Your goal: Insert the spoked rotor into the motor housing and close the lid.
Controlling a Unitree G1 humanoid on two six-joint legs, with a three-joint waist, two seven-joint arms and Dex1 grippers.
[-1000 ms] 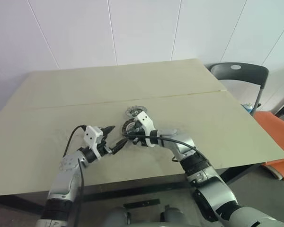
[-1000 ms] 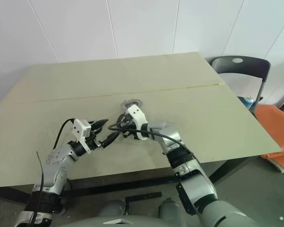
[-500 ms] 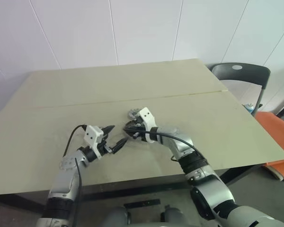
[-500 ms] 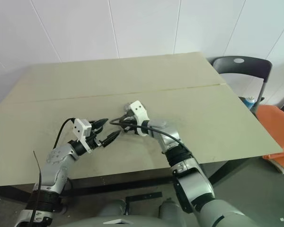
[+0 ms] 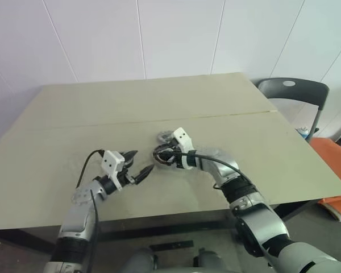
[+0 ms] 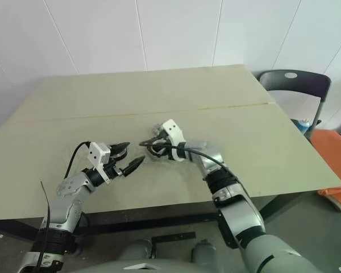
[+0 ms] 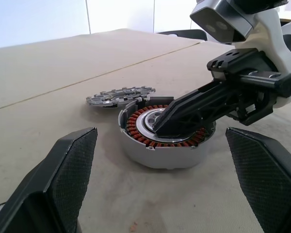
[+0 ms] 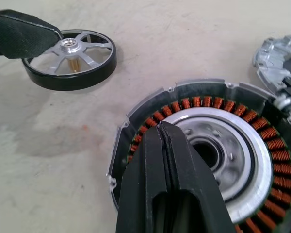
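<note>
The motor housing [image 8: 218,145] lies open on the table, with a copper-red ring of windings around a pale centre. My right gripper [image 8: 162,128] is shut, and its joined tips rest on the housing's inner ring [image 7: 160,127]. The spoked rotor [image 8: 70,58], a black ring with silver spokes, lies flat on the table a short way from the housing. One finger [image 8: 19,31] of my left gripper reaches over the rotor's edge. My left gripper [image 5: 140,161] hovers open just left of the housing [image 5: 162,157], holding nothing. The toothed silver lid [image 7: 119,97] lies just behind the housing.
The beige table [image 5: 102,114] has a seam running across its middle. A dark chair [image 5: 292,91] stands off its far right corner, and something orange [image 5: 332,165] sits on the floor to the right.
My right hand has shifted a little to the right and away from me, fingers still shut at the housing. The left arm has stayed put.
</note>
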